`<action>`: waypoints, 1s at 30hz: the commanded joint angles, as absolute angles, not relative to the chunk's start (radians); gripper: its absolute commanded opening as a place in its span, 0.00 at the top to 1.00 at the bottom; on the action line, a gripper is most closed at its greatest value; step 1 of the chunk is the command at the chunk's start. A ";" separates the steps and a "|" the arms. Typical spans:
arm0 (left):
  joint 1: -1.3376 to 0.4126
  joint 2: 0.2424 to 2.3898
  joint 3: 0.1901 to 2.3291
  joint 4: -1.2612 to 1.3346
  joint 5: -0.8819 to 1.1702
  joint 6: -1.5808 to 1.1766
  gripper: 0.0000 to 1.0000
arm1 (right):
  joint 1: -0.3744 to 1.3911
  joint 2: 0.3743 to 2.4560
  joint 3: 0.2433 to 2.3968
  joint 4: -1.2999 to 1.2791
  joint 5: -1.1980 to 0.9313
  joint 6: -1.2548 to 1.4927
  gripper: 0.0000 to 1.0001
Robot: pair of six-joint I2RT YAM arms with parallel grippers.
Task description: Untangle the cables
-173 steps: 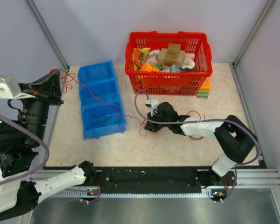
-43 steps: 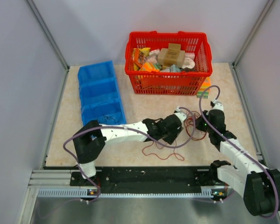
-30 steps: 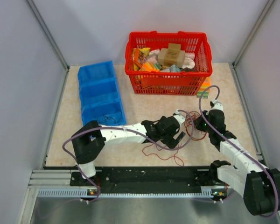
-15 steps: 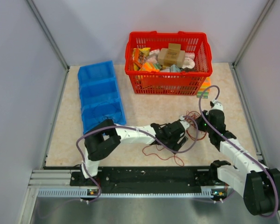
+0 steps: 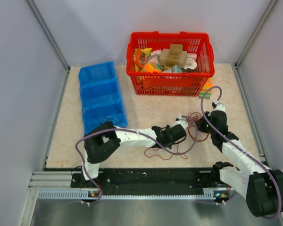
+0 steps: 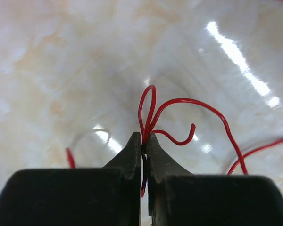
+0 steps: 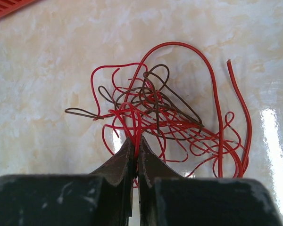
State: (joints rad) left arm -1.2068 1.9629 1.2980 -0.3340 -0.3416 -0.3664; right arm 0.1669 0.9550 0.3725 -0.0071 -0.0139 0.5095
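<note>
Pale marbled worktop [image 5: 146, 109], with a red basket [image 5: 170, 84] and blue bins [image 5: 100, 94] at the back. Thin red and dark-red cables [image 7: 148, 101] lie right of centre in a knotted clump. The right fingers [image 7: 125, 160] pinch the clump's near edge. The left fingers [image 6: 132, 157] pinch one red loop, seemingly separate from it. Most of the knot is not yet undone; one strand trails free.

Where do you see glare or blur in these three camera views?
Left wrist view: a bright diagonal glare streak on the table at upper right, and its surface looks soft while the red wire is fairly crisp. Right wrist view: a glare stripe at lower right, the cables sharp. Top external view: even light, no strong glare, but the cables are too thin to trace.
</note>
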 commanded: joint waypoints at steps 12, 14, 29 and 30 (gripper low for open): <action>-0.797 1.226 1.296 -0.419 -0.439 -0.171 1.00 | 0.153 0.977 0.380 0.041 -0.032 0.511 1.00; -0.727 1.169 1.322 -0.373 -0.454 -0.135 1.00 | 0.155 0.980 0.382 0.044 -0.034 0.511 1.00; -0.261 1.298 1.830 -0.299 -0.273 -0.318 1.00 | 0.153 0.988 0.383 0.044 -0.044 0.511 1.00; -0.241 1.316 1.863 -0.288 -0.267 -0.310 1.00 | 0.153 0.989 0.383 0.044 -0.046 0.509 1.00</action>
State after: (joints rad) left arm -0.3050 1.2713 1.7393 -0.3817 -0.3298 -0.2733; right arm 0.1669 0.9924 0.3725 0.0124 -0.0391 0.5095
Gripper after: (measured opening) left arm 0.025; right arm 0.009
